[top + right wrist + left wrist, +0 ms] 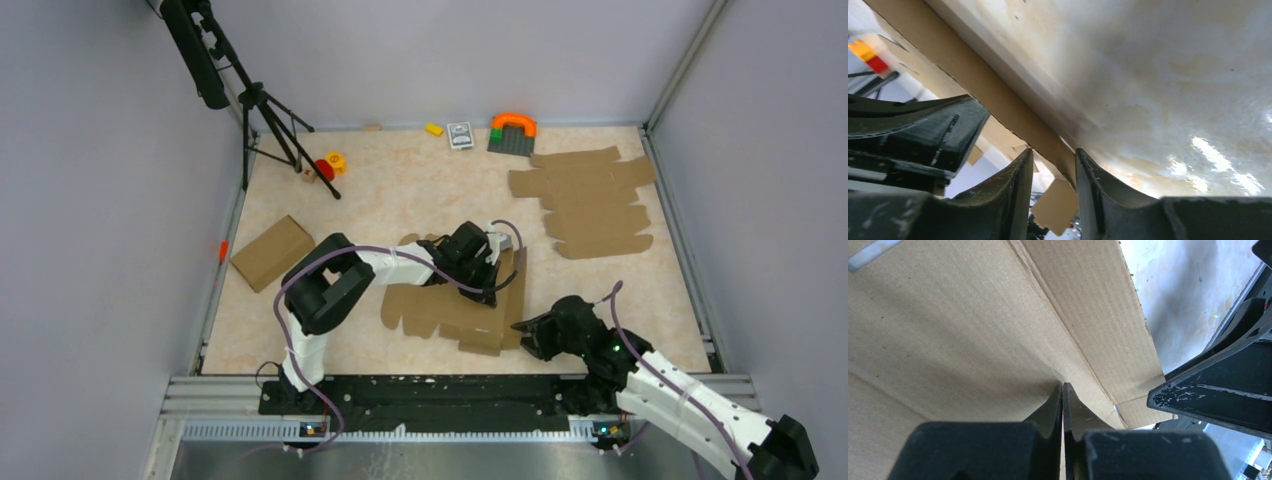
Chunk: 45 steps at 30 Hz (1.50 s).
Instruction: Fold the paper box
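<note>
The paper box is laid as a mostly flat sheet on the table, just right of centre and close to the near edge, between the two arms. Its long axis is seen to run roughly left to right in the overhead view, with the tabbed end pointed left and the right-hand side panel lifted up from the surface. The left gripper is pressed down onto the sheet beside that raised panel, its jaws fully closed together with nothing held between them. The right gripper is set at the near right corner of the box, its jaws partly apart with the panel's edge passing between them; a clamped hold is not shown. Bare table is left beyond the box and to its right. A flat cardboard sheet is kept well apart at the far right, a closed brown box at the left, and small toys along the far edge.
</note>
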Motion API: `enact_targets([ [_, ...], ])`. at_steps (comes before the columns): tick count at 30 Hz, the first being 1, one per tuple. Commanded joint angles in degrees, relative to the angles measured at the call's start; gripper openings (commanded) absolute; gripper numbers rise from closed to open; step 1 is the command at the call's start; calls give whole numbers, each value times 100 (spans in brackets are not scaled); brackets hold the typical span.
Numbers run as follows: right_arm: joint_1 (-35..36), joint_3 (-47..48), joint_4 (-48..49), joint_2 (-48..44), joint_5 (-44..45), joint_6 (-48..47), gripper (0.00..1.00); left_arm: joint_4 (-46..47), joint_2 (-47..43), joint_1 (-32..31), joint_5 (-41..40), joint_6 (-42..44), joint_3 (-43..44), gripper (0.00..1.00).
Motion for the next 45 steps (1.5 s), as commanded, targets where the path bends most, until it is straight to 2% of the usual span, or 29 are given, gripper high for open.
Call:
enact_targets([
  [1,-47,-107,211,-417,297,632,38,-299,-6,-38,-168,58,-232,0],
  [6,-51,-21,219,-459,144,686,39,-296,-29,-38,-153,63,-234,0],
  [8,-48,30,177,-354,68,509,28,-280,-18,-38,-149,54,-235,0],
  [10,-47,176,-151,-192,61,356,26,-269,-24,-38,-141,45,-226,0],
  [12,-53,289,-420,-57,20,256,28,-270,-32,-38,-138,45,-240,0],
  [16,-56,370,-795,-3,-64,230,42,-278,-66,-38,-149,54,-265,0],
  [18,-56,354,-881,-59,23,261,44,-265,-77,-37,-149,54,-269,0],
  [22,-56,120,-483,-153,-135,559,32,-244,-77,-38,-123,29,-282,0],
  [27,-90,70,-129,-47,-291,858,30,-235,-125,-38,-126,28,-340,0],
  [32,-108,-5,31,-80,-320,1131,19,-191,-162,-38,-106,19,-372,0],
  [38,-144,-172,31,-252,-279,1518,22,-116,-266,-38,-87,10,-472,0],
  [45,-144,-432,110,-641,-194,1895,18,234,-744,-38,87,140,-810,0],
])
